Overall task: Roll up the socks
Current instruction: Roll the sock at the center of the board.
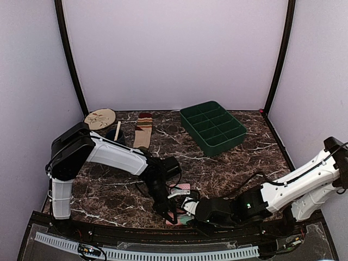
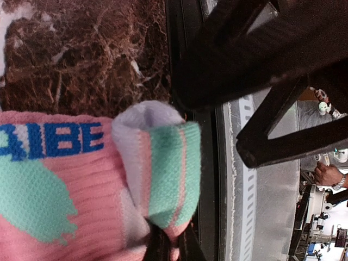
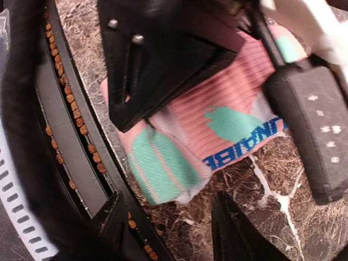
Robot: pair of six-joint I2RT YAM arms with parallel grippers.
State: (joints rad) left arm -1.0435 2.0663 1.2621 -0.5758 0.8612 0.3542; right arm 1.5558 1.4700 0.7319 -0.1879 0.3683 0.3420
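The pink sock [image 1: 178, 219] lies on the dark marbled worktop [image 1: 109, 190] at its near edge, just in front of the two arm bases, and both arms meet over it. In the top view most of it is hidden under them; only pink patches show on either side

In the left wrist view the pink sock [image 2: 65, 179] shows teal blotches and blue lettering. Its teal, white and pink striped end is folded back onto the body in a thick bunched lip beside the black rail along the worktop's edge. The left gripper [image 2: 168, 247] sits at the bottom of that view with its jaws drawn narrow, and fabric from the fold runs down between them, so it appears to be pinching the sock there. From above, the left gripper [image 1: 165, 209] points down onto the sock's left side

The right gripper [image 3: 169, 198] reaches in from the right with its jaws spread wide. The folded striped end of the pink sock [image 3: 228, 103] lies just beyond its fingertips, not clamped. From above, the right gripper [image 1: 184, 213] is low over the sock, close beside the left one

The tan sock [image 1: 143, 130] with brown, red and cream stripes lies flat at the back left of the worktop, well apart from the arms. A round beige plate [image 1: 100, 118] is near it on the left, and a green divided tray [image 1: 227, 142] stands at the back right
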